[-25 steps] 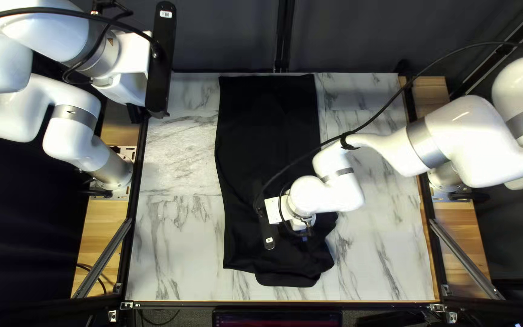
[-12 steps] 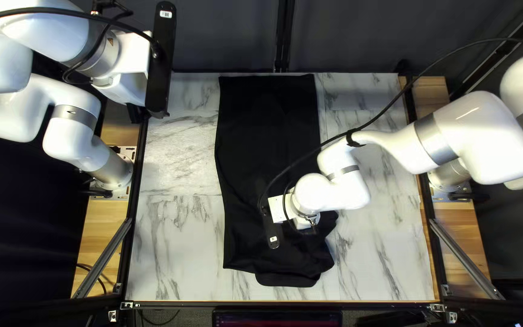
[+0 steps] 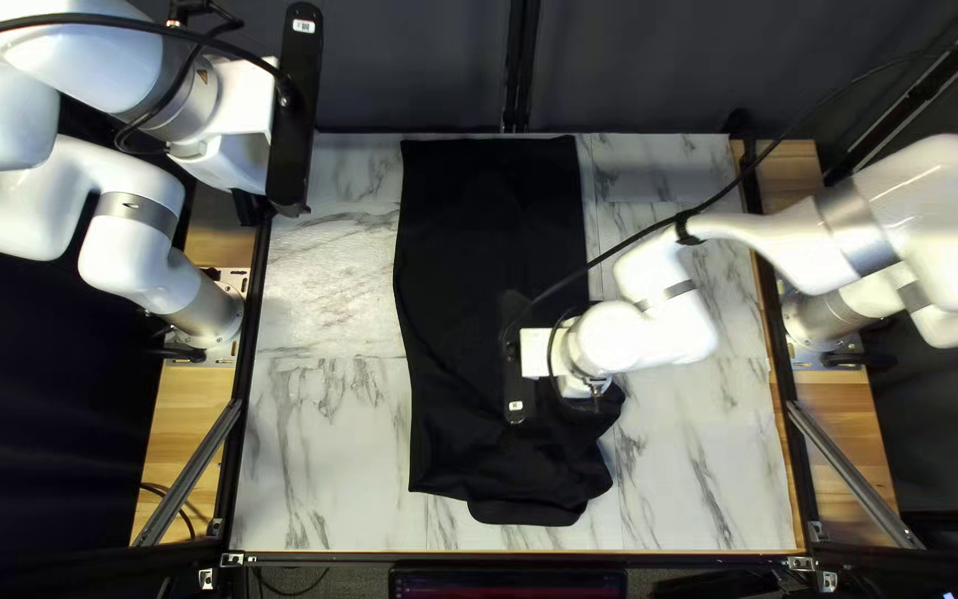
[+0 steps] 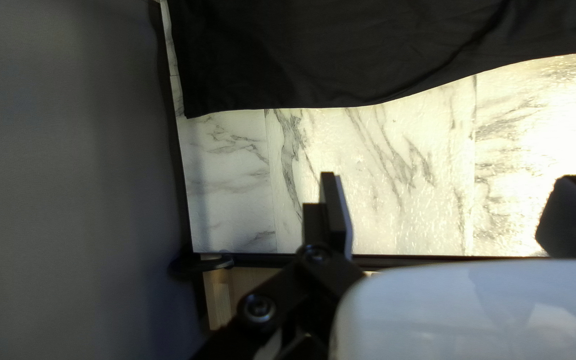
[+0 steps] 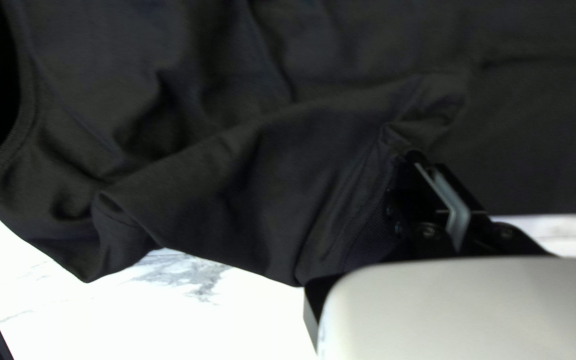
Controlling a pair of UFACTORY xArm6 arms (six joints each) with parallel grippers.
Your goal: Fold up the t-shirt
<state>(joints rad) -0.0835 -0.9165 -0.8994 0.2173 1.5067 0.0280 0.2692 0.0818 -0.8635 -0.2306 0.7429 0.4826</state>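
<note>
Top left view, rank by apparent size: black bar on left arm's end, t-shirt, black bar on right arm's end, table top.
1. Table top
2. T-shirt
3. Left arm's black bar
4. Right arm's black bar, though its outline blends into the shirt

My worktop [image 3: 324, 444] is white with grey marble veining. On it I have the black t-shirt [image 3: 479, 233], stretching from near the far edge toward the near one, rumpled at its near end.
</note>
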